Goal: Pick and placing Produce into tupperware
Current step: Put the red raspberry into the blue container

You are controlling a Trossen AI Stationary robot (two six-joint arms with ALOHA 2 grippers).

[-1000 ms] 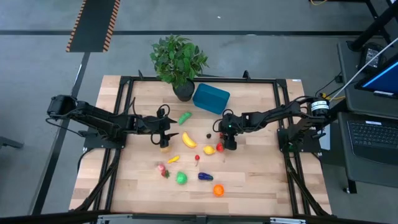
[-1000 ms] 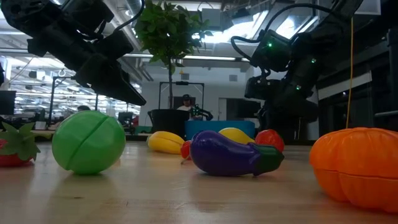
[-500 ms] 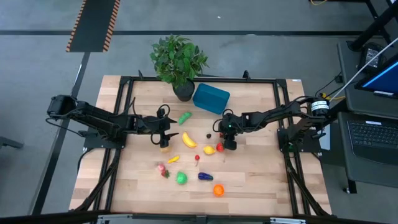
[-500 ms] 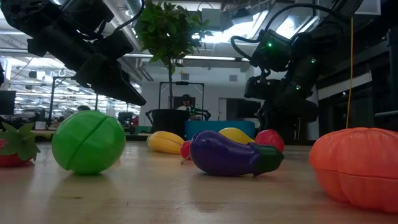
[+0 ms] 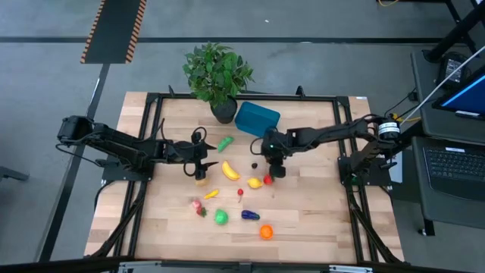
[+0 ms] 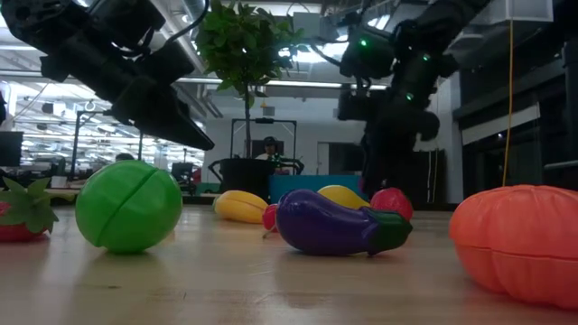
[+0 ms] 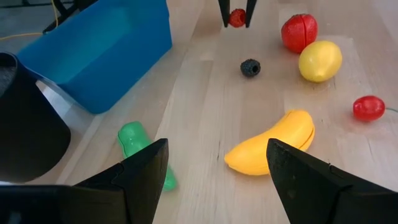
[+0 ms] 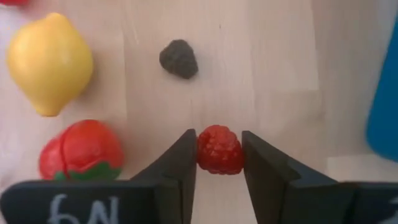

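While the left gripper [image 7: 214, 171] hangs spread above a smooth curved banana [image 7: 271, 144], the right gripper [image 8: 219, 163] pinches a bumpy red raspberry [image 8: 219, 150] above the wood-grain table [image 5: 318, 212]. Near it lie a knobbly dark berry [image 8: 178, 58], a glossy lemon [image 8: 48, 63] and a seamed tomato [image 8: 81, 149]. Beside the plant pot, the smooth, round-cornered plastic tupperware [image 5: 257, 119] sits close to the raspberry.

Our wooden table [image 5: 318, 205] carries the blue tub [image 5: 257, 119], plant pot [image 5: 223, 114], banana [image 5: 229, 171], lemon [image 5: 255, 182] and eggplant [image 5: 250, 215].
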